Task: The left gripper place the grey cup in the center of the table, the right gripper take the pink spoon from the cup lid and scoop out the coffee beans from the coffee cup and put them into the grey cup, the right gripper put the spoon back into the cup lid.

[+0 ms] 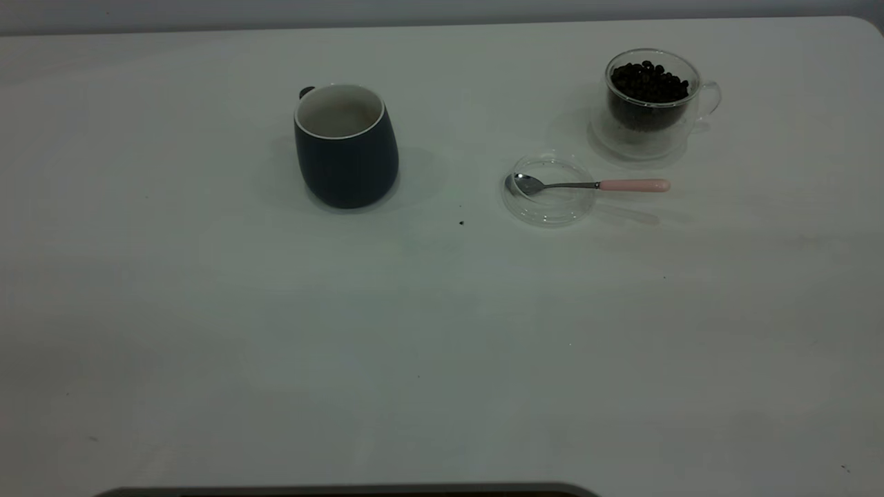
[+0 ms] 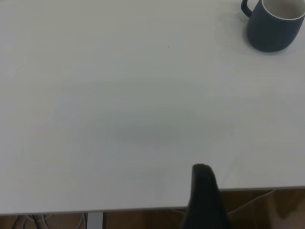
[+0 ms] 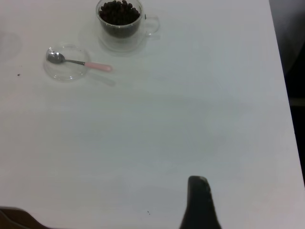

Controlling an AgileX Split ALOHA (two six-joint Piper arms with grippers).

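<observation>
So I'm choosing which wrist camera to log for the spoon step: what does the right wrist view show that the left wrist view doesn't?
Only the right wrist view shows the coffee cup heaped with coffee beans, and the pink spoon with its bowl in the cup lid and its handle sticking out over the rim. Only the left wrist view shows the grey cup, standing upright. Both share the bare white table and one dark fingertip of that arm's own gripper at the frame edge, touching nothing.
</observation>
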